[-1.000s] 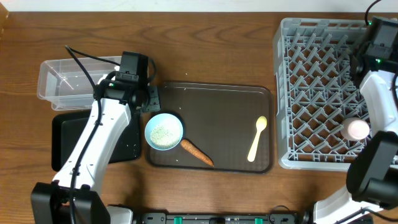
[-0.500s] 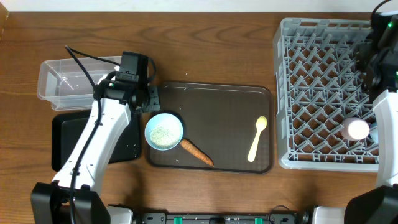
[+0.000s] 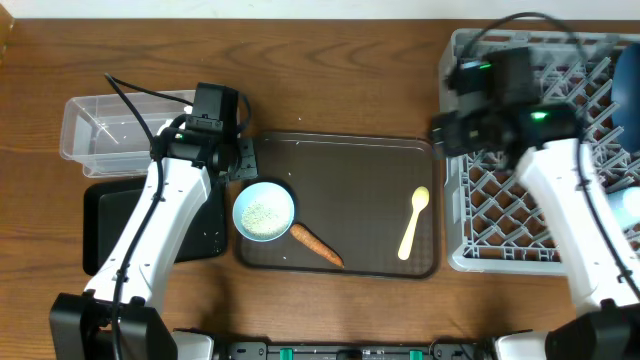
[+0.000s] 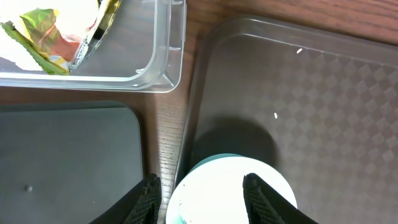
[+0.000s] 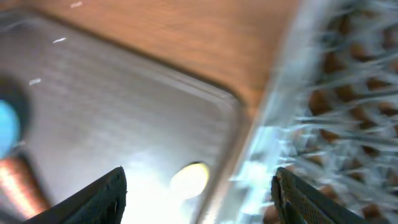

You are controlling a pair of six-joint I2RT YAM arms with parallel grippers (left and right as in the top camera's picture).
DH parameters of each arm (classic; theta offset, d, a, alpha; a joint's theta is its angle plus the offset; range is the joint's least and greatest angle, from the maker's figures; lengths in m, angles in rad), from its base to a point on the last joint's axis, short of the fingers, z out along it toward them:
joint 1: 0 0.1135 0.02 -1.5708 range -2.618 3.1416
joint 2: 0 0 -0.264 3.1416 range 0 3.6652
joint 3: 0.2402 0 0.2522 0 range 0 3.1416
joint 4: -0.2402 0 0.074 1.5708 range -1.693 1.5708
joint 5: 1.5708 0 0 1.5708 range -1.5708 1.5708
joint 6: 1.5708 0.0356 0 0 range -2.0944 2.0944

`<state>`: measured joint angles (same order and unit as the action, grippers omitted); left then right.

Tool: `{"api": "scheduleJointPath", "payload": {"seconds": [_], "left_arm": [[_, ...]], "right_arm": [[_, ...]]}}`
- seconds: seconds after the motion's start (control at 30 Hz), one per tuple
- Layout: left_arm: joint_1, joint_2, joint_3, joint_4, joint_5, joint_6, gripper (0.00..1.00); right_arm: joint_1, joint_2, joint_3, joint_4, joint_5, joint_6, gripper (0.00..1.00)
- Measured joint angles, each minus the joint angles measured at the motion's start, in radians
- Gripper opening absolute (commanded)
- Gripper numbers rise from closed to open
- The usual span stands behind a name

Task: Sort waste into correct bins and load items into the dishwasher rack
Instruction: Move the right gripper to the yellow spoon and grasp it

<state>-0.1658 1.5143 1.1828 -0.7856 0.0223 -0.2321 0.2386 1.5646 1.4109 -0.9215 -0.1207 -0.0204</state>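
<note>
**Overhead.**
- Left claw: over the upper-left corner of the brown serving tray.
- Light blue bowl, holding rice grains: just below that claw in the frame.
- Carrot: just beside the bowl, at its lower right.
- Right claw: at the tray's upper-right corner, against the left edge of the dishwasher rack.
- Pale yellow spoon: lower in the frame than the right claw and apart from it.
- Clear tub and black tray: on the worktop, left of the frame.

**Left wrist.**
- Fingers stand partly open at the bottom edge, with the bowl between them. Contact cannot be told.
- Only this view shows the yellow-green wrapper, in the tub at upper left.

**Right wrist (blurred).**
- Right claw gapes wide and grips nothing.
- The spoon's rounded end lies beneath the gap.
- The rack is at the right.
</note>
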Motion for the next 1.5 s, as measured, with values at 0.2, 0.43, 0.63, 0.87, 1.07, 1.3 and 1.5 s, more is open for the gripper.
{"api": "scheduleJointPath", "payload": {"seconds": [0.2,0.43,0.63,0.87,1.07,1.3,1.5], "left_arm": [[0.0,0.0,0.0,0.0,0.0,0.0,0.46],[0.0,0.0,0.0,0.0,0.0,0.0,0.46],[0.0,0.0,0.0,0.0,0.0,0.0,0.46],[0.0,0.0,0.0,0.0,0.0,0.0,0.46],[0.0,0.0,0.0,0.0,0.0,0.0,0.45],[0.0,0.0,0.0,0.0,0.0,0.0,0.46],[0.0,0.0,0.0,0.0,0.0,0.0,0.46]], "right_arm": [[0.166,0.026,0.0,-0.056,0.119,0.193,0.76],[0.235,0.166,0.0,-0.12,0.187,0.381,0.8],[0.238,0.288,0.0,-0.167,0.203,0.505,0.86],[0.238,0.331,-0.004,-0.166,0.205,0.56,0.91],[0.234,0.333,-0.087,-0.105,0.207,0.6,0.91],[0.193,0.343,-0.199,0.019,0.201,0.611,0.89],[0.189,0.332,-0.246,0.131,0.212,0.609,0.87]]}}
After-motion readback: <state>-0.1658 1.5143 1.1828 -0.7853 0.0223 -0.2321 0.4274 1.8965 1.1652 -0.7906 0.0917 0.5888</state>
